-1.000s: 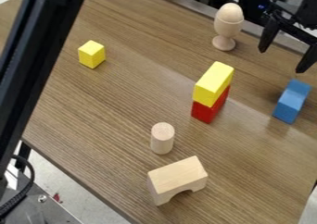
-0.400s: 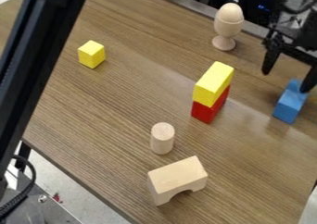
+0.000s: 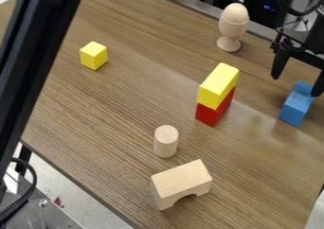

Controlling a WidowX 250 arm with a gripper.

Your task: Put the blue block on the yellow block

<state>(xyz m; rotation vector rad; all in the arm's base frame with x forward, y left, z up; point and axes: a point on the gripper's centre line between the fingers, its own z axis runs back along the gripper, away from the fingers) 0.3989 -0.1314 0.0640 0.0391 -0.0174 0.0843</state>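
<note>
The jaws hung wide apart and empty by the blue block [image 3: 294, 109], over toward the right side of the worktop [image 3: 120, 110], spread, I reckoned, to straddle it. The longer yellow block [image 3: 218, 85] sat on the red block [image 3: 211, 114], perhaps making a raised perch for the blue one.

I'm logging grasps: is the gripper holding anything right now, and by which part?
Nothing is held: the gripper is open, and the blue block rests on the table.
</note>
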